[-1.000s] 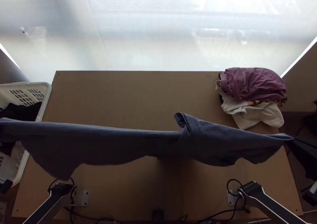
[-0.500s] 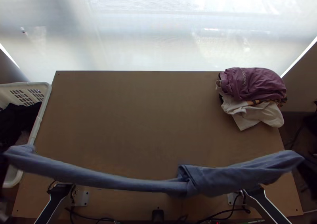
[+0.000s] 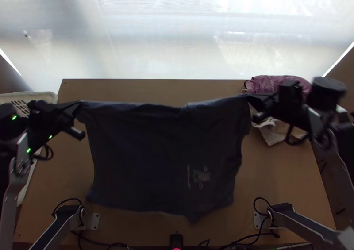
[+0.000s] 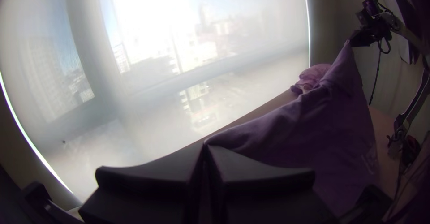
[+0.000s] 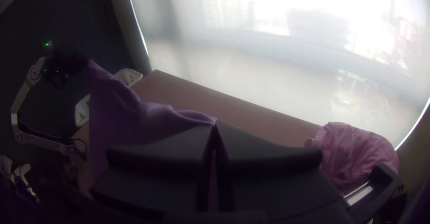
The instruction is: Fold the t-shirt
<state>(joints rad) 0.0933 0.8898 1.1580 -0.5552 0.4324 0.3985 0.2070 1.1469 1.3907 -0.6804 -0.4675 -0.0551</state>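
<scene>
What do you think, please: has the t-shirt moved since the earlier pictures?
Yes: in the top view, the held edge of the t-shirt has moved towards the far edge of the table.

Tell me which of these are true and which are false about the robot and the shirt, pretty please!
1. The left tool pinches the t-shirt. True.
2. The right tool is wide open. False: it is shut on the t-shirt.
3. The t-shirt has a light print on it. True.
4. The t-shirt is folded into a small square. False: it hangs stretched out between both tools.
5. A purple cloth lies near the table's far right corner. True.
</scene>
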